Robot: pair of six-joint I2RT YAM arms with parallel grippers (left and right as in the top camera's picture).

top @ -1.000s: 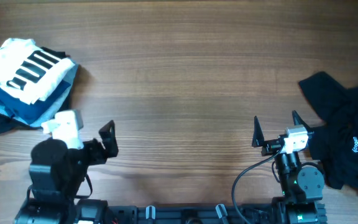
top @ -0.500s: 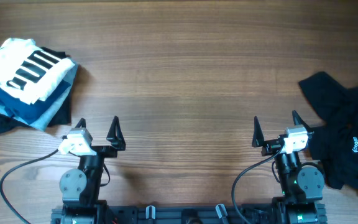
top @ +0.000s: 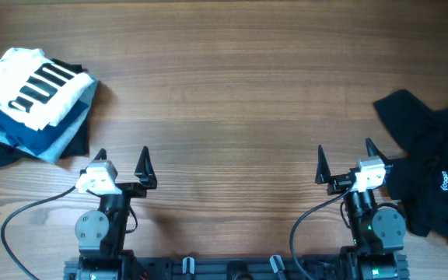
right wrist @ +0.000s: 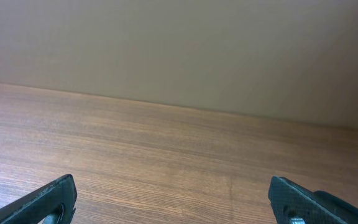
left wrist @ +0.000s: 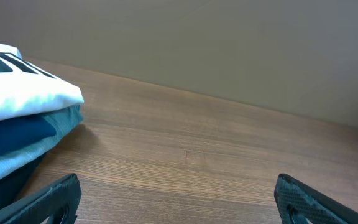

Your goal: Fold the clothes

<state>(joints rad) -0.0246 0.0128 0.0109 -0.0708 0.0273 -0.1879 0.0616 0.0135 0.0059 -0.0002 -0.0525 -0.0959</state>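
A stack of folded clothes lies at the table's far left, topped by a white T-shirt with a black bar print; its white edge rests on blue fabric in the left wrist view. A crumpled black garment with a small white logo lies at the right edge. My left gripper rests near the front edge, open and empty, just right of the stack. By the black garment's left side my right gripper also stands open, holding nothing.
Blue and dark garments lie beneath the white shirt in the stack. The wooden table stretches between both piles. A black cable loops by the left arm's base, another by the right base.
The left arm swung back from a turned pose beside the stack to its rest pose facing forward, then held still. The right arm and both clothes piles have not moved.
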